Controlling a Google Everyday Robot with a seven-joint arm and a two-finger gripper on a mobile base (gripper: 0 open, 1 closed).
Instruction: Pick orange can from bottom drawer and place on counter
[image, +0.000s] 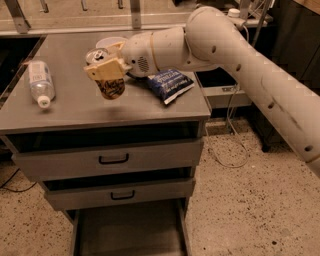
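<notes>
My gripper is shut on the orange can, holding it tilted just above the counter, left of the middle. The can's silver top with the pull tab points up and to the left; its brown body with dark markings hangs below the fingers. The bottom drawer stands pulled open at the foot of the cabinet, and its grey floor shows nothing in it.
A clear plastic bottle lies on the counter's left side. A blue snack bag lies on the counter to the right of the can. Two shut drawers with black handles sit above the open one. Cables lie on the floor at the right.
</notes>
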